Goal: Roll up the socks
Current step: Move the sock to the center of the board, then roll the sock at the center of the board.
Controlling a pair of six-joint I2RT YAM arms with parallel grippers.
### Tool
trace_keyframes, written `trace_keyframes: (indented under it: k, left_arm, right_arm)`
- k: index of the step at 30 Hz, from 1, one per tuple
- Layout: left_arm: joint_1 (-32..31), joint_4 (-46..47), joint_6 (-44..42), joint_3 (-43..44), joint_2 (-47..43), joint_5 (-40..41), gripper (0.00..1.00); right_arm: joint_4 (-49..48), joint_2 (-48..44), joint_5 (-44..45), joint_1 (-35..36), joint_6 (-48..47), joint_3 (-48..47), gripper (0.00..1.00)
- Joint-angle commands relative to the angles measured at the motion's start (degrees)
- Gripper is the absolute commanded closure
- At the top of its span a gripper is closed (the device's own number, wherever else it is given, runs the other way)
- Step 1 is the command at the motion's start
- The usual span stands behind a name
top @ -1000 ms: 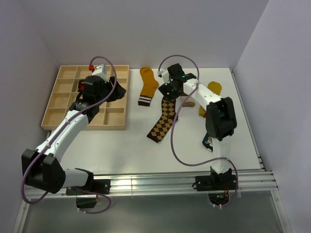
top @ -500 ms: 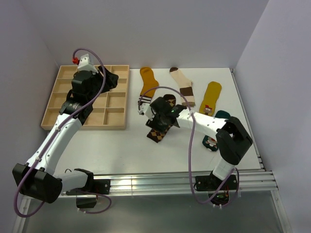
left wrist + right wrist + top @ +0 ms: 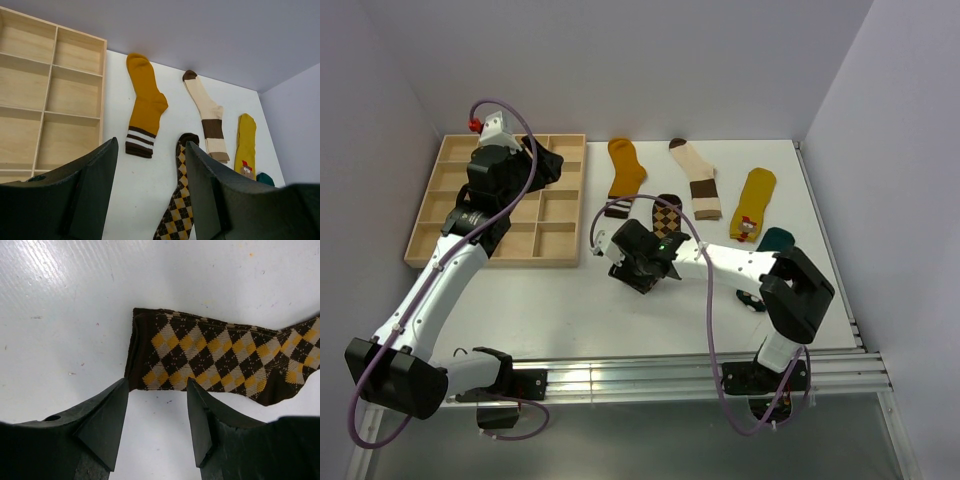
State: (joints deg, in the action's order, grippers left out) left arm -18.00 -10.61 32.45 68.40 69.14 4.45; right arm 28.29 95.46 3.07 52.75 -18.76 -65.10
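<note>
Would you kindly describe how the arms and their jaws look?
The left arm and right arm have white links and black joints, each trailed by a looping purple cable. A red knob tops the left wrist; a green light shows on the right. The jaws are dark matte wedges.

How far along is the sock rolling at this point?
Done: nothing is rolled. The mustard sock, cream sock, yellow sock and teal sock all lie unrolled. In hand: the right gripper, jaws open, sits at the cuff end of the argyle sock without gripping it. The left gripper is open and empty. Left: every sock.
</note>
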Motion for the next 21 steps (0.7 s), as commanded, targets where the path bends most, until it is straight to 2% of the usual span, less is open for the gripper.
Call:
trace_keyframes:
  k: [1,21]
  left_arm:
    - [-0.3,0.9,0.0,1.6,-1.2,0.0,0.39]
    - [-0.3,2.3,-0.4,0.7,1.3,-1.5,0.39]
  right_arm:
    - [-1.1,1.1,1.6,0.3,1.5,0.2,0.43]
    - [-1.8,5.7,0.8,1.4,2.7,1.3,0.43]
